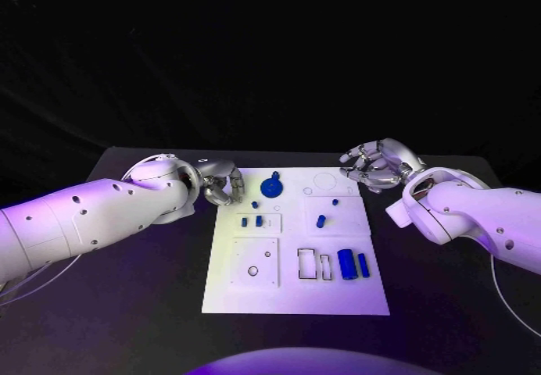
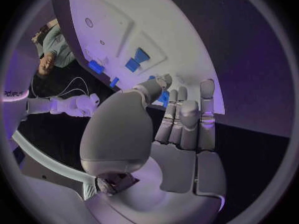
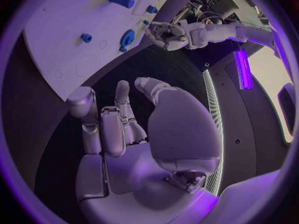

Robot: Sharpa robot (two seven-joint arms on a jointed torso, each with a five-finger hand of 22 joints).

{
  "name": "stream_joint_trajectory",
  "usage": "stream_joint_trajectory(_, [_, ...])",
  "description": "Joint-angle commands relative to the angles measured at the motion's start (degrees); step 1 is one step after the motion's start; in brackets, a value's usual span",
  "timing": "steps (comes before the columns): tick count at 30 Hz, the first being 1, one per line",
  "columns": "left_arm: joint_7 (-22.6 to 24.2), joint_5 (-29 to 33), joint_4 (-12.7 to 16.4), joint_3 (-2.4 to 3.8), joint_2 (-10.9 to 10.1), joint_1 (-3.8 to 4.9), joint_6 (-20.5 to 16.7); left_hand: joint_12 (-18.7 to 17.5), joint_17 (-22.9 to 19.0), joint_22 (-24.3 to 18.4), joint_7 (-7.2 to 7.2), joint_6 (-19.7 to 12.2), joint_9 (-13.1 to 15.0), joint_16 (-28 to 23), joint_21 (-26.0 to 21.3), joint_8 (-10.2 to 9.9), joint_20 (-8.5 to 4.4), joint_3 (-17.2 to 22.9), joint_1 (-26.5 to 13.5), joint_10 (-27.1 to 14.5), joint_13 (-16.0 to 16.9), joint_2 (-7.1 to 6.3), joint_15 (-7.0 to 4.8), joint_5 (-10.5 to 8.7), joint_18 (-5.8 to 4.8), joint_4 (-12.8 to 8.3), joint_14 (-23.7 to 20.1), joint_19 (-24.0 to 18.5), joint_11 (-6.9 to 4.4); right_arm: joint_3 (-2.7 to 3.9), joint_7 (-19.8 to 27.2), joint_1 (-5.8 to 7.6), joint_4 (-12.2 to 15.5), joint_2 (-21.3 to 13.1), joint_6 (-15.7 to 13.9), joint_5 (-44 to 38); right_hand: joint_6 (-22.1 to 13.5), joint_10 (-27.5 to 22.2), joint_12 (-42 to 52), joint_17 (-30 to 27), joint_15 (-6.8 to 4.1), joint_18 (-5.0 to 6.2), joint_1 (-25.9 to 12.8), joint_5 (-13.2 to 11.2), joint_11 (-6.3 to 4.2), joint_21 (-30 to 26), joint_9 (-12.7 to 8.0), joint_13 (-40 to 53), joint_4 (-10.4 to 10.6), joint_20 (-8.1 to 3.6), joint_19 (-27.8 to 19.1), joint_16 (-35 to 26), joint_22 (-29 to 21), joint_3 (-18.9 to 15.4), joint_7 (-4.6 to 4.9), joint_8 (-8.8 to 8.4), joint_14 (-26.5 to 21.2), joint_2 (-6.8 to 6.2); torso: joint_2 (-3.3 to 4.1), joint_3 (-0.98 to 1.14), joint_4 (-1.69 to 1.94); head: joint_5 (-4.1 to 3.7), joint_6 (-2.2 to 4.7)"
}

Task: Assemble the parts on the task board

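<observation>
The white task board (image 1: 295, 297) lies in the middle of the black table. A large round blue part (image 1: 272, 187) sits near its far edge. Small blue pegs (image 1: 252, 222) stand in a raised block, and another peg (image 1: 320, 220) stands to their right. Two blue cylinders (image 1: 355, 265) lie side by side near the board's right edge. My left hand (image 1: 220, 183) hovers at the board's far left corner, fingers apart, holding nothing. My right hand (image 1: 377, 166) hangs beyond the far right corner with spread, empty fingers. In the right wrist view, the round part (image 3: 127, 37) lies on the board (image 3: 62, 35).
Empty rectangular slots (image 1: 313, 264) and a square plate with a hole (image 1: 255, 262) lie in the board's near half. Two faint round recesses (image 1: 324, 181) mark its far right corner. Bare black table (image 1: 135, 305) surrounds the board.
</observation>
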Motion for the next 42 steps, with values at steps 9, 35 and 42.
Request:
stream_joint_trajectory(9, [10.76, 35.28, 2.93, 0.50, -5.35, 0.23, -10.43, -0.50, -17.81, -0.58, 0.40, 0.74, -0.66, -11.20, -3.50, 1.82, -0.32, 3.08, -3.74, 2.18, -2.54, -0.39, 0.05, 0.86, 1.16, 1.07, -9.53, -3.89, -0.10, 0.01, -5.66, -0.07, -1.50, 0.26, 14.86, -23.87, 4.44, -0.37, -19.22, 1.71, 1.39, 0.23, 2.74, -2.67, 1.59, 2.87, 0.19, -15.57, -4.68, 0.99, 1.84, 1.38, 2.65, 3.48, 1.01, 0.58, 0.92, -1.70, 0.05, -0.01, -0.03, -2.26, 1.24])
stream_joint_trajectory(35, [25.23, 76.66, 9.47, 0.37, -9.22, 0.05, -6.83, -6.73, -20.59, -8.49, -0.39, 1.63, -0.22, -17.37, -13.37, 3.01, -0.07, -5.72, -5.71, 9.88, -6.68, 2.37, -0.12, 10.87, 1.03, 3.97, -13.52, -7.12, -0.85, 0.03, -16.45, -1.49, -1.97, 5.12, 17.64, -49.31, 5.90, 0.74, -25.61, 3.39, 1.74, -1.05, 1.55, -4.57, 2.08, 9.02, -1.04, -21.15, -6.33, 1.33, 5.37, 2.69, 7.03, 2.00, 1.23, -1.12, 1.98, -2.58, 0.20, -0.03, 0.01, -3.22, 1.30])
stream_joint_trajectory(42, [24.87, 76.75, 9.46, 0.37, -9.38, 0.06, -6.75, -7.12, -20.61, -8.66, -0.28, 1.40, -0.31, -17.43, -13.48, 2.71, -0.01, -5.94, -5.75, 9.92, -6.74, 2.26, -0.05, 10.67, 1.02, 3.98, -13.52, -7.11, -0.77, 0.03, -16.49, -1.94, -2.20, 6.01, 16.82, -49.51, 6.23, 1.87, -25.92, 3.46, 1.67, -1.29, 1.76, -5.14, 1.97, 10.25, -1.25, -21.68, -6.45, 1.31, 6.05, 2.80, 7.87, 2.63, 1.14, -1.36, 2.07, -1.92, 0.23, -0.06, 0.02, -3.17, 1.06])
